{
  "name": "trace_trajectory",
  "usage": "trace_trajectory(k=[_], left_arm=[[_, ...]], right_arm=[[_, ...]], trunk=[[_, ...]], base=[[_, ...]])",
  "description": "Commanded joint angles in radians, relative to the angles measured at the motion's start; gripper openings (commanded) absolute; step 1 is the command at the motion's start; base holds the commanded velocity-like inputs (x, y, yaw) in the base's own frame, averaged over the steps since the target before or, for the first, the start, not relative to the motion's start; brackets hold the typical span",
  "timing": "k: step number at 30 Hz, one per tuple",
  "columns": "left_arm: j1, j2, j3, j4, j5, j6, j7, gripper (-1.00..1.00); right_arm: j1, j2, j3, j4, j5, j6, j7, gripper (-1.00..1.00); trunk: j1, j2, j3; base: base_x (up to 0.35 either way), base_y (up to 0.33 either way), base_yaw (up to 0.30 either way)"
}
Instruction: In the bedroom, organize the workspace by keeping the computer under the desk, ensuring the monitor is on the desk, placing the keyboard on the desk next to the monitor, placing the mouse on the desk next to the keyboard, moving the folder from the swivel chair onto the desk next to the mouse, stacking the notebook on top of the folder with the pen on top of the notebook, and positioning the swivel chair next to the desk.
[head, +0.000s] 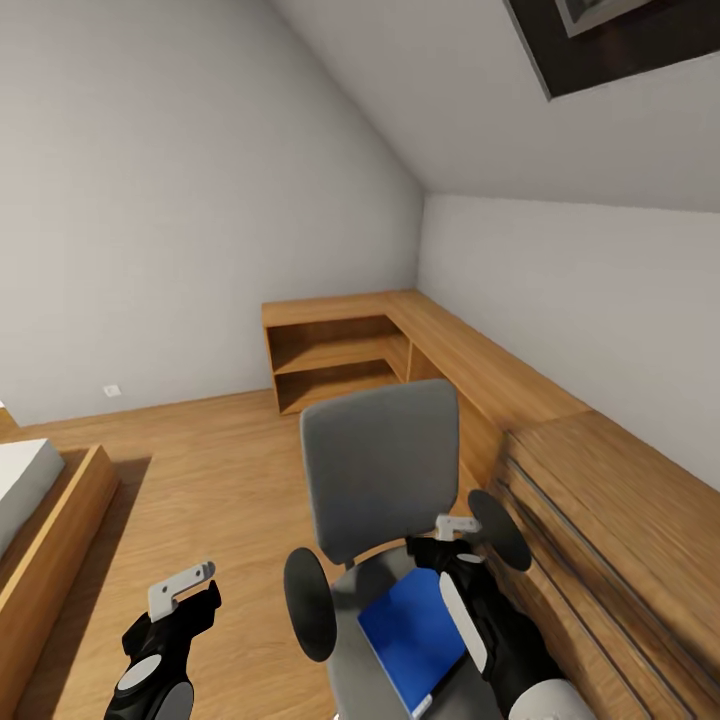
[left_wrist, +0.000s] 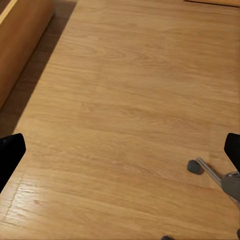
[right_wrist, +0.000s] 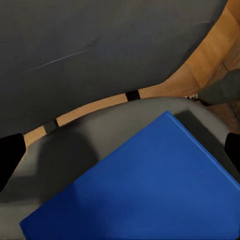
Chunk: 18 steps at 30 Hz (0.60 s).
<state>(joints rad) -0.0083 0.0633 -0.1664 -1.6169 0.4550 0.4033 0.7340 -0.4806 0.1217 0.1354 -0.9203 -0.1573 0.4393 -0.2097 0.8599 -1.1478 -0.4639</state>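
Folder (head: 412, 632) lying on swivel chair (head: 380, 478) seat, not yet lifted; right gripper (head: 452, 538) hovering over it, fingers spread, holding nothing; left gripper (head: 188, 592) hanging over floor (left_wrist: 130, 95), fingers seemingly open, empty; whole arranging job apparently remaining.

A bright blue folder (head: 410, 635) lies on the grey swivel chair (head: 380, 470) over light wood-grain floor (head: 220, 480).

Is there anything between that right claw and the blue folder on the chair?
Nothing: in the right wrist view the folder lies bare on the swivel chair seat below. In the head view the right gripper hangs just above it.
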Motion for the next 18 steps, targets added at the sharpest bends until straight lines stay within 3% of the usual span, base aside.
trace_trajectory(k=[1,10,18], left_arm=[[-0.001,0.001,-0.002,-0.001,0.006,0.003,0.008,1.00],[-0.001,0.001,-0.002,-0.002,0.006,0.003,0.008,1.00],[-0.001,0.001,-0.002,-0.001,0.006,0.003,0.008,1.00]], right_arm=[[-0.009,0.000,0.005,0.026,-0.007,-0.019,-0.010,1.00],[-0.134,-0.001,0.012,0.258,0.007,-0.213,-0.014,1.00],[-0.264,-0.001,0.013,0.533,0.007,-0.395,-0.016,1.00]], trunk=[[0.004,-0.008,-0.004],[0.038,-0.071,-0.033],[0.069,-0.127,-0.058]], base=[[0.000,0.000,0.000],[0.000,0.000,0.000],[0.000,0.000,0.000]])
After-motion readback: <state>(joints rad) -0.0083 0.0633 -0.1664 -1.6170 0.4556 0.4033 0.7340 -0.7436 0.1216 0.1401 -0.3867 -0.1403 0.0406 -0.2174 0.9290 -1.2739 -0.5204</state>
